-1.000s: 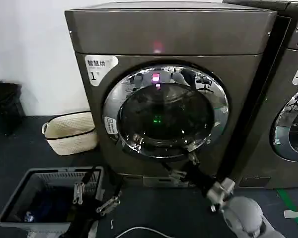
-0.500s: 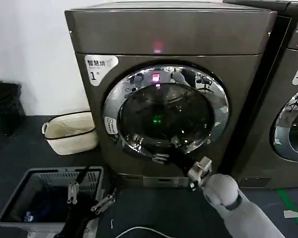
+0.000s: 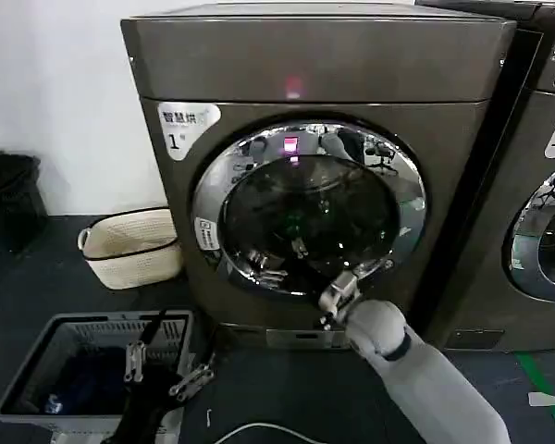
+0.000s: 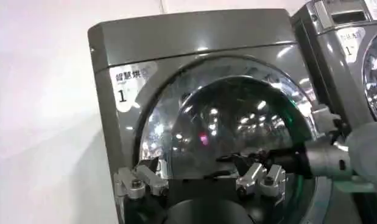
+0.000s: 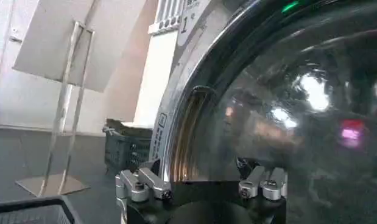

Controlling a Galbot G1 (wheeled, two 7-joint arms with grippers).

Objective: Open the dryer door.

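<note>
The bronze-grey dryer (image 3: 305, 55) with a white "1" label stands in the middle, and its red light glows. The dryer door (image 3: 213, 185) lies flat against the front, chrome rim around dark glass. My right gripper (image 3: 285, 261) is open, with its fingers up against the lower left part of the glass. In the right wrist view its jaws (image 5: 200, 167) stand wide apart just in front of the glass and the chrome rim (image 5: 188, 122). My left gripper (image 3: 162, 370) hangs open low on the left, above a grey basket. The left wrist view looks at the door (image 4: 237, 115) past that gripper (image 4: 197, 173).
A grey laundry basket (image 3: 37, 361) sits on the dark floor at the front left. A cream woven basket (image 3: 129, 245) stands beside the dryer. A second grey machine (image 3: 546, 185) stands close on the right. A white cable (image 3: 259, 430) lies on the floor.
My right arm has swung up and to the left, carrying its gripper from below the door onto the lower glass. The left gripper has shifted slightly left. The door has not moved.
</note>
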